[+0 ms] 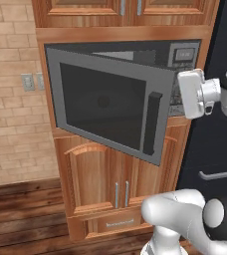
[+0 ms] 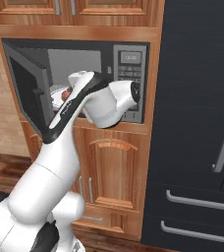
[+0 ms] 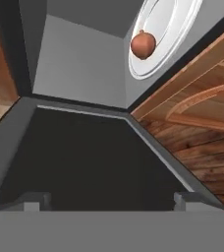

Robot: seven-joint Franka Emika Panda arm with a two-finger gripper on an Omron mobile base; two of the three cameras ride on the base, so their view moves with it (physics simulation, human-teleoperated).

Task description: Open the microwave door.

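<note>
The microwave (image 2: 129, 66) is a grey box set into wooden cabinets, with a keypad on its right. The microwave door (image 1: 105, 107) stands swung out to the left, about half open, its black bar handle (image 1: 152, 123) on the free edge. My white hand (image 1: 192, 93) hovers just right of that edge, in front of the keypad. In the hand view my gripper (image 3: 111, 201) is open with nothing between its fingertips (image 3: 35, 201), above the door's dark inner window (image 3: 94, 157). Inside, a reddish-brown round thing (image 3: 143, 44) sits on a white turntable (image 3: 175, 29).
Arched wooden cabinet doors (image 1: 100, 184) fill the space below the microwave, with more cabinets above. A tall dark fridge (image 2: 202, 123) with bar handles stands to the right. A brick wall (image 1: 11, 99) with an outlet lies to the left.
</note>
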